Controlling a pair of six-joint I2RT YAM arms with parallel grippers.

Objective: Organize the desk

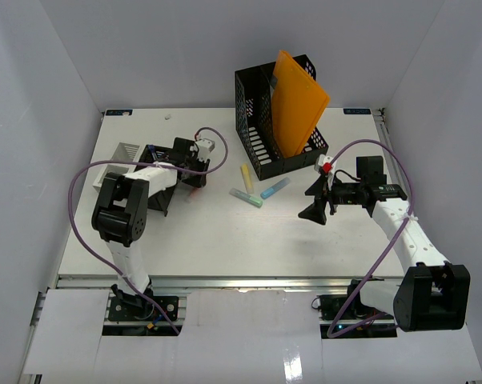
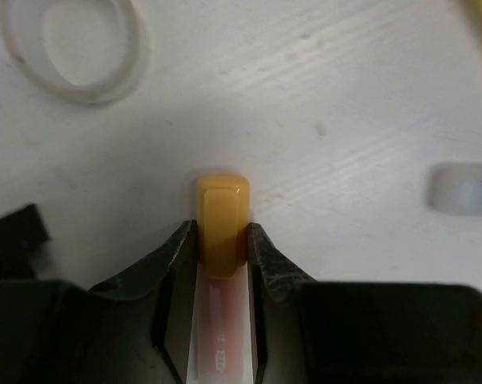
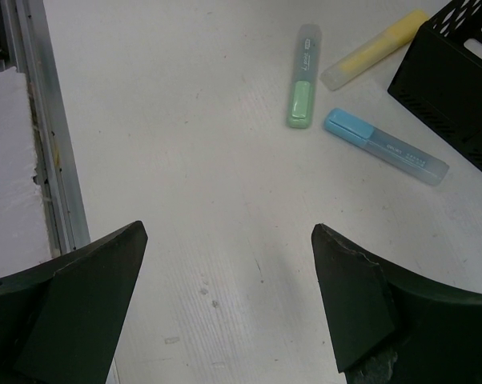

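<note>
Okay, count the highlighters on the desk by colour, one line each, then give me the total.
Yellow highlighter: 1
Green highlighter: 1
Blue highlighter: 1
Orange highlighter, between the fingers of the left hand: 1
Total: 4

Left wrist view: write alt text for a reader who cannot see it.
The left gripper pinches an orange-capped highlighter lying on the white desk, a finger against each side of its cap. A clear ring lies upper left, a pale blue object at the right edge.
</note>
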